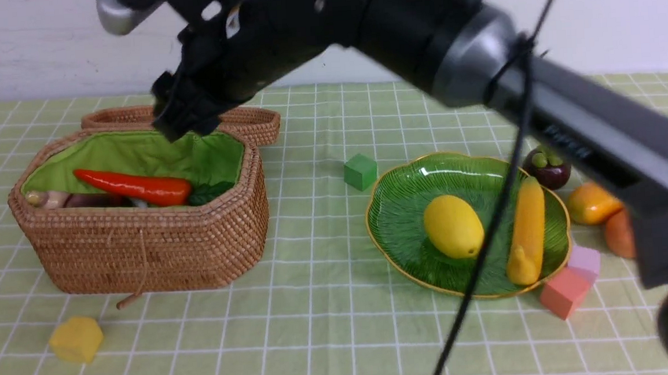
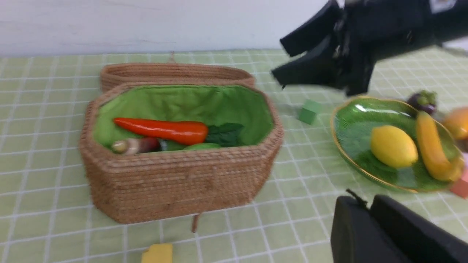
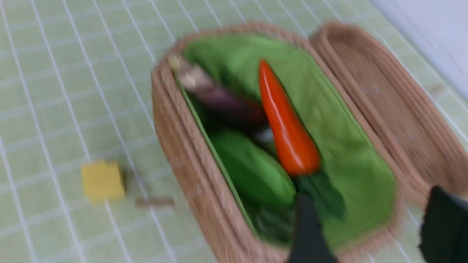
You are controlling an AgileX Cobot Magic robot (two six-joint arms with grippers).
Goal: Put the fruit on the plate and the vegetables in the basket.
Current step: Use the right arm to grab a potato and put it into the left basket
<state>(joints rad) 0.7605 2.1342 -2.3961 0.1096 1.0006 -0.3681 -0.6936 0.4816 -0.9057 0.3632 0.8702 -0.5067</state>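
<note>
back wall: plain off-white, a few faint marks, probably painted plaster but too soft-focus to be sure. Table is covered, everywhere visible, by a pale green tablecloth with a white grid print, lying flat. Lighting even, diffuse; shadows short and faint.

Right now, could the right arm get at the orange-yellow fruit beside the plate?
Probably yes: the right hand is open and empty by the basket, and the mango lies uncovered beside the plate.

light: bright, even | shadows: soft | blur: wrist views smeared | front: mostly sharp
</note>
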